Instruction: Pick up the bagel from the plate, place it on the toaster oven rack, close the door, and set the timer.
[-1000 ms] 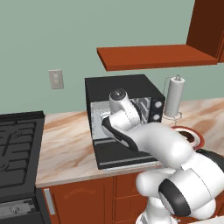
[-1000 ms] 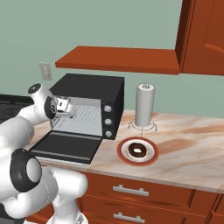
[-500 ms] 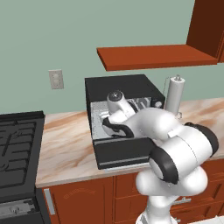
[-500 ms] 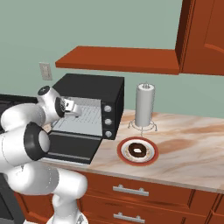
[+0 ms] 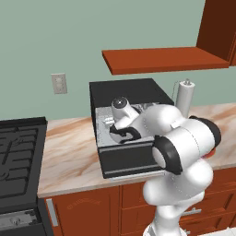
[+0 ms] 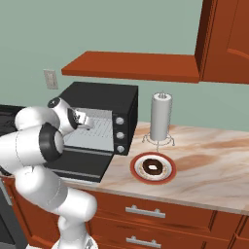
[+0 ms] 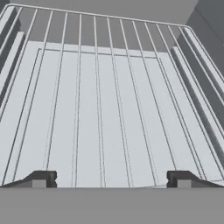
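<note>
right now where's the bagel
In the right base view the bagel sits on the plate on the counter, right of the toaster oven and before the paper-towel roll.

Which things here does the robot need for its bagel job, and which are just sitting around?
Needed:
bagel
plate
toaster oven rack
door, hanging open
gripper, open and empty, facing the rack

Just sitting around:
paper-towel roll
stove
wall shelf
wall outlet
</note>
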